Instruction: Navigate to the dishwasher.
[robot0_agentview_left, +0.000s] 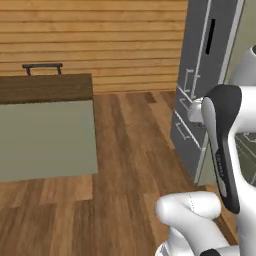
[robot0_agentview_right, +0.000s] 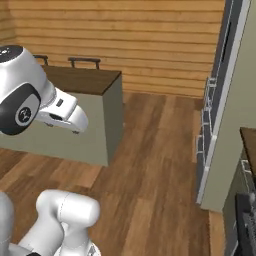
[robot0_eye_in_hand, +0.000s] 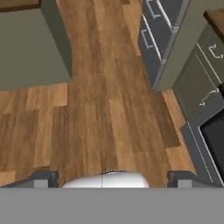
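Search phase of navigation: tall dark-grey refrigerator (robot0_agentview_left: 200, 75) and sage-green island (robot0_agentview_right: 85, 125) flank wooden floor (robot0_eye_in_hand: 100, 109); no dishwasher identifiable. Gripper (robot0_eye_in_hand: 112, 180) fingers spread, empty. Base presumably must turn.

An island counter (robot0_agentview_left: 47, 132) stands to the left, with two chair backs (robot0_agentview_right: 84, 61) rising behind its far edge. A plank wall (robot0_agentview_left: 100, 40) runs across the back. Open wooden floor (robot0_agentview_left: 130, 165) lies between the island and the right side. On the right stands a tall fridge (robot0_agentview_left: 200, 75), its drawers (robot0_eye_in_hand: 153, 30) below. Nearer along that same side come cabinet doors (robot0_eye_in_hand: 199, 78), then an oven (robot0_eye_in_hand: 214, 135) at the right edge.
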